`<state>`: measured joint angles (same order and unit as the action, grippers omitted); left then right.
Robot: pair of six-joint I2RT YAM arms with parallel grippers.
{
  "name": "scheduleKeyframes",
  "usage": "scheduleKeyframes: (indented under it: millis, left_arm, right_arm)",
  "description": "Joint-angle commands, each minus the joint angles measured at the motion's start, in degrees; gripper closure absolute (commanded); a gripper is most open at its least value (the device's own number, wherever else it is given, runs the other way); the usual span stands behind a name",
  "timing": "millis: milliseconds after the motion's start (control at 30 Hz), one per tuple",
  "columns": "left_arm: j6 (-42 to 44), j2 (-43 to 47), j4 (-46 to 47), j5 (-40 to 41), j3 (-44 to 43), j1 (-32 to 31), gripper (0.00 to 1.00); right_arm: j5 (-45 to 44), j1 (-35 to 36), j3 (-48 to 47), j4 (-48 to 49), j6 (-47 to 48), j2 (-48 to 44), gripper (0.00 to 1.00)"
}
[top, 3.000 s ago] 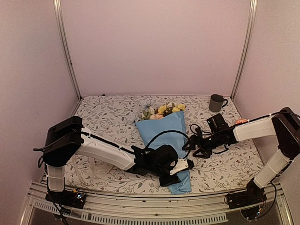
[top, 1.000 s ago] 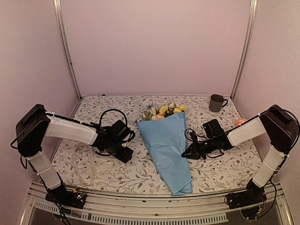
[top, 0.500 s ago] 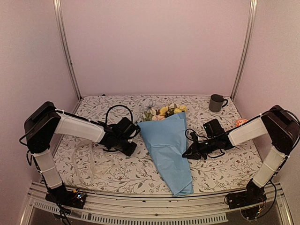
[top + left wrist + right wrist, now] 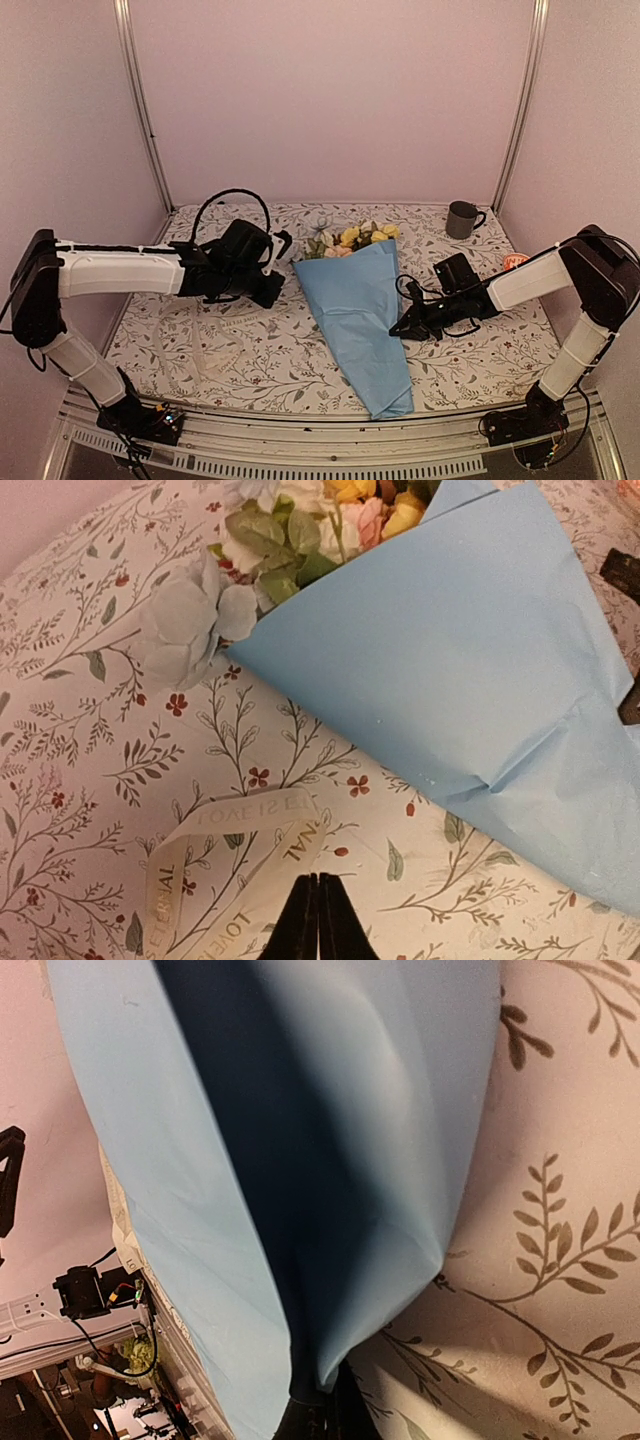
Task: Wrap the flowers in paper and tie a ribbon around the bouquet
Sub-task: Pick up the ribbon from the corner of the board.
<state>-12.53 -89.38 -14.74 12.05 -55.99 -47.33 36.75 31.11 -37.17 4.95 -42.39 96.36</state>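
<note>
The bouquet (image 4: 355, 320) lies mid-table, a light blue paper (image 4: 450, 660) cone with the flowers (image 4: 350, 238) poking from its far, wide end. A pale blue bloom (image 4: 190, 615) lies beside the cone's mouth. The cream ribbon (image 4: 245, 818), with gold lettering, loops on the cloth left of the cone below my left gripper (image 4: 318, 880). That gripper (image 4: 274, 296) is nearly shut in the air just left of the cone. My right gripper (image 4: 397, 328) is shut on the paper's right edge; the right wrist view shows the pinched fold (image 4: 330, 1360) and navy inner face (image 4: 300, 1210).
A grey mug (image 4: 462, 219) stands at the back right corner. A small orange thing (image 4: 514, 260) sits by the right arm. Metal posts (image 4: 140, 100) frame the walls, and a rail (image 4: 300, 440) runs along the table's near edge.
My left arm swung off the cone's lower end to the left, drew back and up, and closed its jaws in the air. The right gripper closed on the paper.
</note>
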Motion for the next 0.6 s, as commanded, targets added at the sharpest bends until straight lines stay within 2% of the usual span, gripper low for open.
scheduleKeyframes:
  millis: [0, 67, 167, 267, 433, 567]
  left_arm:
    - [1.0, -3.3, -2.7, -4.6, -0.1, 2.4, 0.74]
    - [0.9, -7.2, -4.1, -6.8, -1.9, 2.3, 0.63]
    - [0.7, -10.4, -1.7, -8.1, -1.8, 1.9, 0.55]
    - [0.9, -13.3, -0.7, -4.4, -2.6, 2.0, 0.47]
    - [2.2, -17.6, 0.5, 3.4, -4.3, 1.8, 0.41]
    - [2.3, -21.0, 1.0, 3.4, -5.7, 1.9, 0.42]
  right_arm:
    - [-0.4, 0.2, -1.2, -1.0, 0.7, -0.7, 1.0]
    - [-0.4, 0.2, -1.1, -1.0, 0.8, -0.7, 1.0]
    - [-0.6, 0.2, -1.0, -1.0, 0.6, -1.2, 1.0]
    - [-0.7, 0.2, -0.9, -1.2, 0.7, -1.5, 1.0]
    - [-0.5, 0.2, -1.1, -1.6, 1.1, -1.1, 1.0]
    - [-0.2, 0.2, -1.0, -1.2, 1.1, -1.0, 1.0]
